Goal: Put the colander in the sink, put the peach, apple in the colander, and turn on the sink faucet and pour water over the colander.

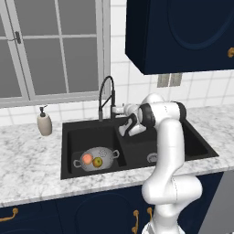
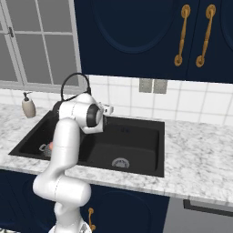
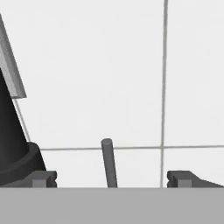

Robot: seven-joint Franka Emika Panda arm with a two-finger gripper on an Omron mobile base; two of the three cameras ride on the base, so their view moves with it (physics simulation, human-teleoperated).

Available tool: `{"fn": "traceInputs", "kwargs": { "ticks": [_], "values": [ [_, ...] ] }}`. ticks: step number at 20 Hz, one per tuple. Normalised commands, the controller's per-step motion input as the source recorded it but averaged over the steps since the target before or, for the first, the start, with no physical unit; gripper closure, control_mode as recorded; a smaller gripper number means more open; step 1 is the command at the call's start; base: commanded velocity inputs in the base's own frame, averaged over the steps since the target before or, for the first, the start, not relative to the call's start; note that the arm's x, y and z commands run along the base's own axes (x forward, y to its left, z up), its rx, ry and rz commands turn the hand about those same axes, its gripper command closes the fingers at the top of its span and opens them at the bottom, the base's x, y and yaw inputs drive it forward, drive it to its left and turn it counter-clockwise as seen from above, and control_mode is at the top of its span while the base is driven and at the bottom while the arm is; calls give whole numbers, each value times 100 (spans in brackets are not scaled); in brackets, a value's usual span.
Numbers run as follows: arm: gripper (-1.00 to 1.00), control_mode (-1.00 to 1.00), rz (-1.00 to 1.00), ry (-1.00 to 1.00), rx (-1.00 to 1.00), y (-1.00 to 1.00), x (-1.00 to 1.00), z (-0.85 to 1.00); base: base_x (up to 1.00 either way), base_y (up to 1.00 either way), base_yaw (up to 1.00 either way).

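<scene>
Fruit sat in the colander (image 1: 97, 158), faucet next.
Jaws stood wide open, the sink faucet's (image 1: 107, 97) upright lever (image 3: 108, 162) between them, just ahead.

a beige soap dispenser (image 1: 44, 121) is set on the white marbled counter (image 1: 27, 160) under the window (image 1: 50, 48). navy cabinets (image 2: 136, 36) with gold handles (image 2: 182, 34) are hung above; what may be an outlet (image 2: 153, 85) is mounted on the tiled wall (image 3: 109, 65).
</scene>
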Motion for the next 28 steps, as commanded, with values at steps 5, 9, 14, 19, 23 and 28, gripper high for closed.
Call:
{"fn": "traceInputs", "kwargs": {
  "ticks": [5,9,14,19,23,28],
  "values": [
    [-100,-100,0,0,3,-11,3,0,0,0,0],
    [-100,-100,0,0,0,0,9,0,0,0,0],
    [-100,-100,0,0,0,0,7,0,0,0,0],
    [-100,-100,0,0,0,0,6,0,0,0,0],
    [-100,-100,0,0,0,-6,9,0,0,0,0],
    [-100,-100,0,0,0,-18,8,0,0,0,0]
  ]
}}
